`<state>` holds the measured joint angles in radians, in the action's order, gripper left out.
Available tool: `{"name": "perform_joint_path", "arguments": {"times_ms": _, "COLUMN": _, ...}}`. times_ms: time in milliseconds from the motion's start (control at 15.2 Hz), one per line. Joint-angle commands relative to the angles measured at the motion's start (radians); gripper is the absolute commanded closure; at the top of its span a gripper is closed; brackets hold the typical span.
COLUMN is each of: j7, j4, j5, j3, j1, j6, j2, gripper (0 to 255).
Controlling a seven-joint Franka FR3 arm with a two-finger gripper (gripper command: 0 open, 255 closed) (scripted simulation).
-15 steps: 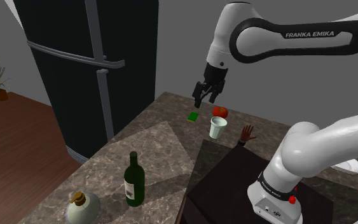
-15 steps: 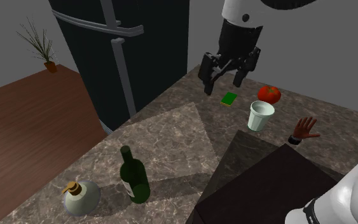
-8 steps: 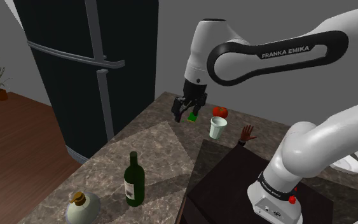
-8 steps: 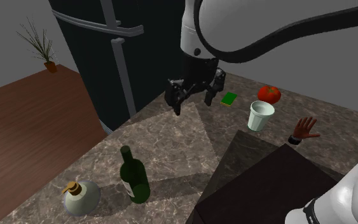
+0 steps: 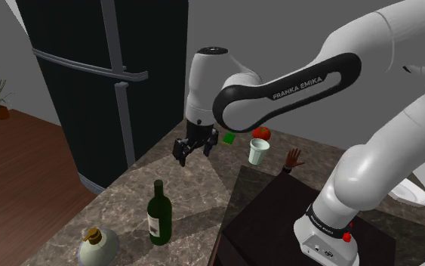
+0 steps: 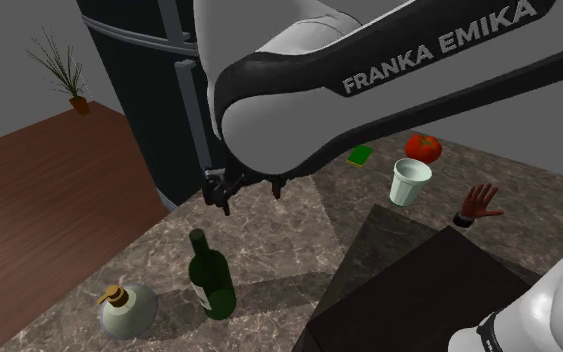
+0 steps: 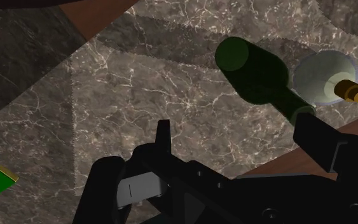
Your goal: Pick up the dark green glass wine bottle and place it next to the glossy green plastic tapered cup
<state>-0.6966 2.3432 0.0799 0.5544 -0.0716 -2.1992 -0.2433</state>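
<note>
On the stone counter (image 5: 195,181), which is brownish grey with thin pale lines like marble, the dark green wine bottle (image 5: 158,213) (image 6: 210,278) is standing straight up. Its long side is running up and down. Its thin neck is pointing up, and its fat round body is carrying a pale label. It is looking smooth and shiny. It is sitting near the shoulder view's lower left, just beside a round pale jar (image 5: 97,245) with a gold pump on top.

Farther along the counter, the black gripper (image 5: 192,151) is hanging in the air over the stone. Its two fingers are standing wide apart and are holding nothing. It is not touching the bottle. From the wrist camera, the bottle (image 7: 254,75) and the jar (image 7: 323,79) are showing side by side past the fingers.

Well apart from the bottle, the cup (image 5: 258,151) (image 6: 409,182) is standing upright. It is looking pale and whitish, and it is getting wider toward its top. A round red tomato (image 5: 261,132) and a flat green block (image 5: 229,138) are sitting near it.
</note>
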Motion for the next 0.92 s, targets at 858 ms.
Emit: {"name": "perform_joint_path", "arguments": {"times_ms": 858, "j7": -0.467, "j4": -0.274, "j5": -0.447, "j3": 0.074, "j1": -0.079, "j6": -0.101, "j2": 0.524, "gripper": 0}}
